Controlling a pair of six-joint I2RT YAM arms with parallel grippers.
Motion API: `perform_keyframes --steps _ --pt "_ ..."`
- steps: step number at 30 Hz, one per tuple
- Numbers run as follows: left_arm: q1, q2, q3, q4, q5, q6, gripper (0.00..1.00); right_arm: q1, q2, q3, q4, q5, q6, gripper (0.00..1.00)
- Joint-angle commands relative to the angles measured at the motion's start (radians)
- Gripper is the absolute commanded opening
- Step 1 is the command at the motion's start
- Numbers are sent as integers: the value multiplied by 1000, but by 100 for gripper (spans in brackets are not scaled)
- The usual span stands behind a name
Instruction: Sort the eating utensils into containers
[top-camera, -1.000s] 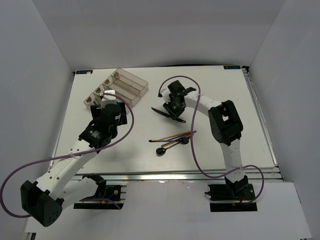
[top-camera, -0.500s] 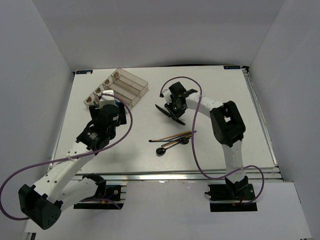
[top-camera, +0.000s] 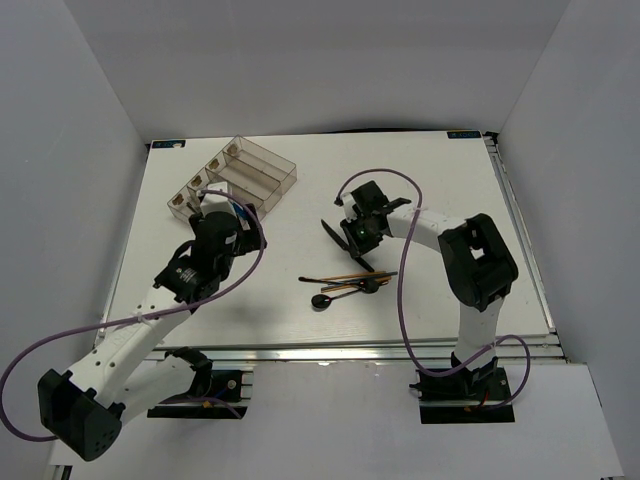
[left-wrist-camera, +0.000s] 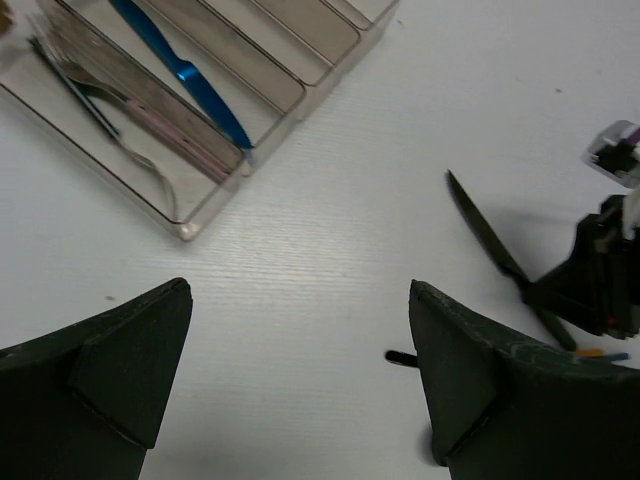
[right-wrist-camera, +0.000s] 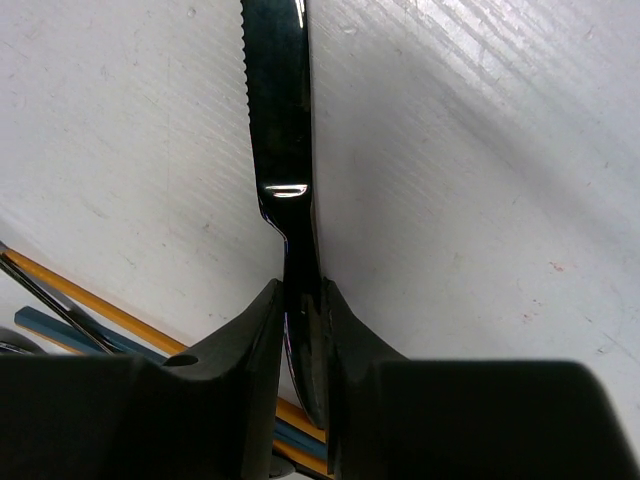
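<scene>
From my station I see the right gripper (right-wrist-camera: 300, 300) clenched on the handle of a black knife (right-wrist-camera: 278, 150), one finger pressing each side, with the serrated blade running straight out ahead of the fingers. From above, that knife (top-camera: 333, 236) lies at a slant near the middle of the table (top-camera: 450, 200), well apart from the organizer tray (top-camera: 285, 178) at the far left. I cannot tell whether its tip touches the surface.

The left gripper (left-wrist-camera: 300, 350) hangs with its jaws spread wide and nothing between them, just beside the near end of the tray. Through its camera I see the forks (left-wrist-camera: 110, 110) in the end compartment and a blue knife (left-wrist-camera: 185, 72) in the one next to it.

Close to the black knife's handle end, the chopsticks (top-camera: 345, 273) lie bunched on the table with two black spoons (top-camera: 322, 302) among them
</scene>
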Motion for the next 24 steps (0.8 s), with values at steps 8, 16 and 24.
perform_keyframes --steps 8,16,24 --pt "3 62 -118 264 204 -301 98 -3 -80 14 44 35 41 0" --pt "3 107 -185 401 239 -407 98 -3 -84 88 14 43 29 0" --pt "3 205 -254 712 360 -504 98 -1 -172 47 17 -83 70 0"
